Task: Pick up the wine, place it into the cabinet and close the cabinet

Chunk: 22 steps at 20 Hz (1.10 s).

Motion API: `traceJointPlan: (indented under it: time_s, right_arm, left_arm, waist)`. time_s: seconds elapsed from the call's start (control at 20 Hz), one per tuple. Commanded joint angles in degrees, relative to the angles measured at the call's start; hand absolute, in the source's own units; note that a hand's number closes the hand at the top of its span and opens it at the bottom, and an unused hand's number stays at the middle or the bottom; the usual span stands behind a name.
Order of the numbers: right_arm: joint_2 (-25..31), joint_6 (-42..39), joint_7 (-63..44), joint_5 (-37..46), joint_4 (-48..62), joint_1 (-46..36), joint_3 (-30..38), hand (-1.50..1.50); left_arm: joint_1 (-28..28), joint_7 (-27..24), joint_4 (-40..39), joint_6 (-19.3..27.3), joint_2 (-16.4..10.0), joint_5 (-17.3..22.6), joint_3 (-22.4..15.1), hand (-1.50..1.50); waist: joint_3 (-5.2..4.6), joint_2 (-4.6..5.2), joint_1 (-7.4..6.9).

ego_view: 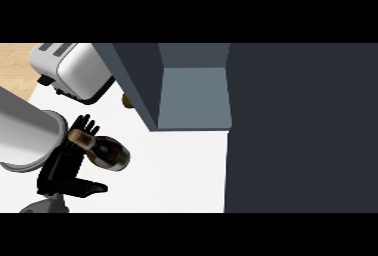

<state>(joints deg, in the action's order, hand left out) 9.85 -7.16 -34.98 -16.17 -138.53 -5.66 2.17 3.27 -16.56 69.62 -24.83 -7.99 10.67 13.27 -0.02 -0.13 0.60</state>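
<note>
Left hand [63, 167], fingers spread straight beside the wine bottle [111, 153], seems poised to close round it. The open cabinet [192, 95] waits at one o'clock.

This is a kitchen: a silver metal toaster [74, 70] with rounded corners, dark slots on top and a black base stands at the far end of a flat white counter top [184, 170]. Just beside the toaster is a dark blue-grey cabinet [192, 95], its lighter inside open to view next to a wide dark door panel [295, 125]. Pale wooden flooring [16, 60] shows beyond the counter's edge.
</note>
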Motion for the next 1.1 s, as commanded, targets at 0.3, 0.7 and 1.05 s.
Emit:
traceJointPlan:
  time_s: [0.3,0.7,1.05]
  right_arm:
    - [-0.08,1.65,-4.32,-4.22,-9.48,0.97,0.49,-1.5]
    - [0.9,-0.68,-2.32,-5.65,-5.89,0.21,2.89,-1.5]
    - [0.08,-0.14,-3.66,-5.8,-8.36,1.06,1.46,-1.5]
  left_arm:
    - [2.62,-10.23,-13.37,-2.76,-2.14,-3.58,-0.02,-1.5]
    - [9.78,-12.23,-23.42,-2.94,-2.69,-2.97,1.21,-1.5]
    - [11.69,-11.97,-24.63,-4.9,-2.3,-0.86,1.48,-1.5]
  waist:
    - [-0.03,0.08,-0.02]
    - [-0.02,0.17,0.01]
    - [-0.03,0.1,0.05]
